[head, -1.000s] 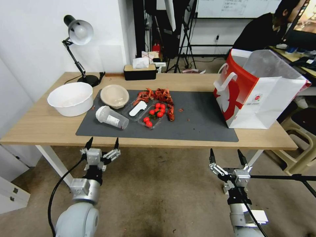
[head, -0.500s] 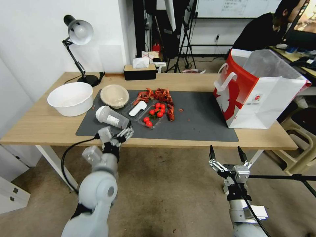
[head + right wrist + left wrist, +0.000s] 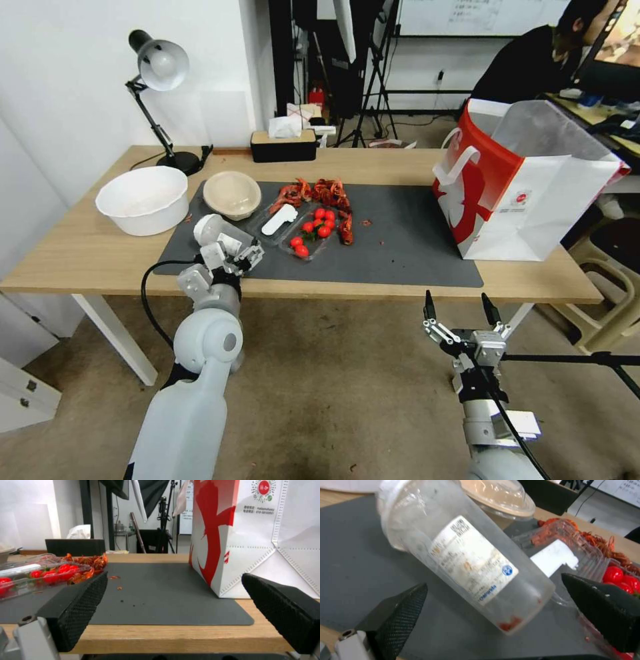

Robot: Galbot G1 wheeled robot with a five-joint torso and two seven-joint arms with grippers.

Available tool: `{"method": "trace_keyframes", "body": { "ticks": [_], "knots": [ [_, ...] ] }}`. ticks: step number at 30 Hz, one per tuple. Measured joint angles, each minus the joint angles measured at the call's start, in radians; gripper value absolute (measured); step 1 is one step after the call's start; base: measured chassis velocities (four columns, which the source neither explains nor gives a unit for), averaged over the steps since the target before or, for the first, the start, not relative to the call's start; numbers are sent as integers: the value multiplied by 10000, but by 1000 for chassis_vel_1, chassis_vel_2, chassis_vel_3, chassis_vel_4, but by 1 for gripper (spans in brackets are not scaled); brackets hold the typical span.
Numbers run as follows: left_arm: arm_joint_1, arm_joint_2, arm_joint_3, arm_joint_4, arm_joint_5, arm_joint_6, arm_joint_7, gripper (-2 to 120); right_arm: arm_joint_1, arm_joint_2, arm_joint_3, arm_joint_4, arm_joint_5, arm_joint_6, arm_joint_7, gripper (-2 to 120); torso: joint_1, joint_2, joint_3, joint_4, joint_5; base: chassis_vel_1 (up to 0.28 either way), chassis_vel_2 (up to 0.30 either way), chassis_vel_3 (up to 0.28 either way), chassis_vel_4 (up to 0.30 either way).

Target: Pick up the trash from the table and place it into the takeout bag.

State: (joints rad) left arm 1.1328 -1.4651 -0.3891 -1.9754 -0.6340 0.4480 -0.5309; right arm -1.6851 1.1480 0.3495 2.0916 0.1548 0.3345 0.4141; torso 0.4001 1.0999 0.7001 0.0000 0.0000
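One clear plastic cup (image 3: 225, 235) with a white printed label lies on its side on the matte dark grey mat (image 3: 400, 247) of the light-wood table (image 3: 80, 253). The left gripper (image 3: 233, 257) is just at it, its textured black fingers (image 3: 400, 612) wide apart and holding nothing. A ribbed transparent tray (image 3: 583, 557) of red tomatoes (image 3: 313, 230) and a beige paper bowl (image 3: 232, 193) lie close beside. The right gripper (image 3: 460, 313) waits open just off the front table edge, and the stiff red-and-white takeout bag (image 3: 527, 187) stands upright well apart.

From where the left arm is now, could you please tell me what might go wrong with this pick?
The clear plastic cup lies on its side on the dark grey mat, so it may roll as the open left gripper closes. Red residue sits in the cup's bottom and could spill. The clear plastic tray of red tomatoes lies close beside it and might get knocked.
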Motion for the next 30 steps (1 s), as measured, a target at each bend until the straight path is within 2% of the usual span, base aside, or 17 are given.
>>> {"method": "trace_keyframes", "body": {
  "ticks": [20,30],
  "knots": [
    [-817,213,219,858,292,69,-174,100,-34,138,0,32,-72,-18,33,100,0,2,-2,-1,1,0,0,0,0],
    [-1199,552,201,1320,317,174,-294,99,-32,234,-5,-27,-112,-18,42,100,-1,2,-1,0,0,0,0,0,0]
  ]
}}
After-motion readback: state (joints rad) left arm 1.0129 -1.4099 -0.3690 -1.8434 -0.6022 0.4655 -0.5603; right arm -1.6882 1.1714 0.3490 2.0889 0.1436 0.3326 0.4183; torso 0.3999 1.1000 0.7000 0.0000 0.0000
